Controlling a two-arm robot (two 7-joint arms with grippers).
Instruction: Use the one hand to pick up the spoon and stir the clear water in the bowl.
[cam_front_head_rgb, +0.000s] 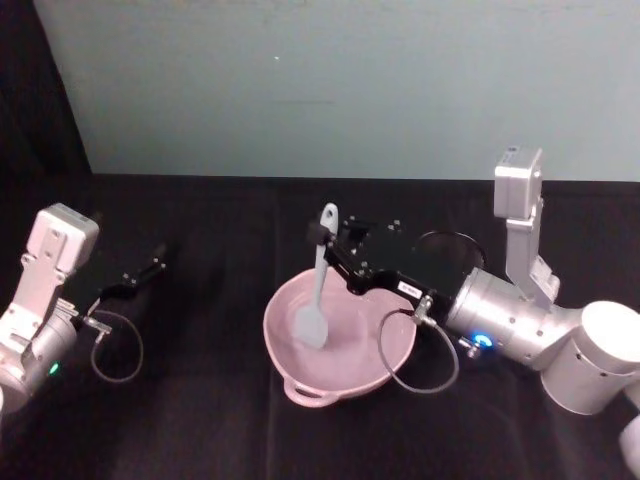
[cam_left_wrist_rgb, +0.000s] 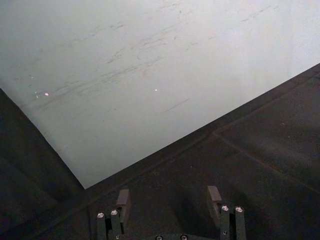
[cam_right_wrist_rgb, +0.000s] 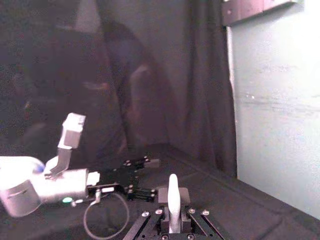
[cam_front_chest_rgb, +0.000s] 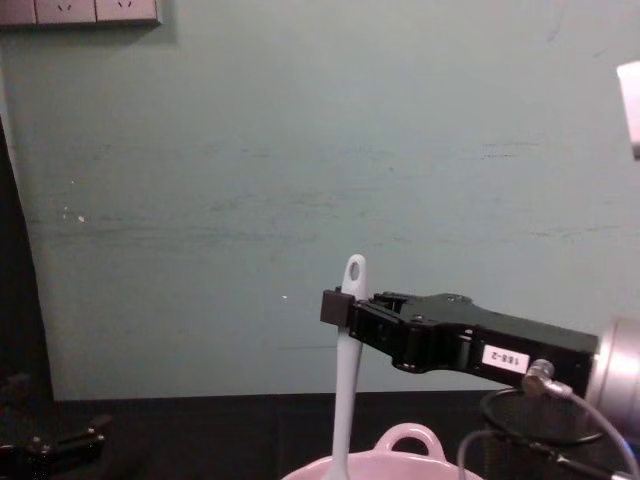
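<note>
The pale pink bowl (cam_front_head_rgb: 352, 366) sits at the table's middle, its loop handle (cam_front_chest_rgb: 407, 436) on the rim. The white spoon (cam_front_head_rgb: 319, 285) stands nearly upright, its flat head down inside the bowl and the holed handle end on top. My right gripper (cam_front_head_rgb: 322, 237) reaches in from the right and is shut on the spoon's upper handle (cam_front_chest_rgb: 348, 350), just below the hole. In the right wrist view the spoon handle (cam_right_wrist_rgb: 173, 192) sits between the two fingers. My left gripper (cam_front_head_rgb: 150, 268) rests open to the left, well clear of the bowl, its fingers (cam_left_wrist_rgb: 122, 202) apart with nothing between them.
A dark round mesh cup (cam_front_head_rgb: 450, 247) stands behind the right wrist. A cable loop (cam_front_head_rgb: 425, 370) from the right wrist hangs over the bowl's right rim. Black cloth (cam_front_head_rgb: 200, 400) covers the table, and a pale green wall (cam_front_chest_rgb: 300, 150) rises behind it.
</note>
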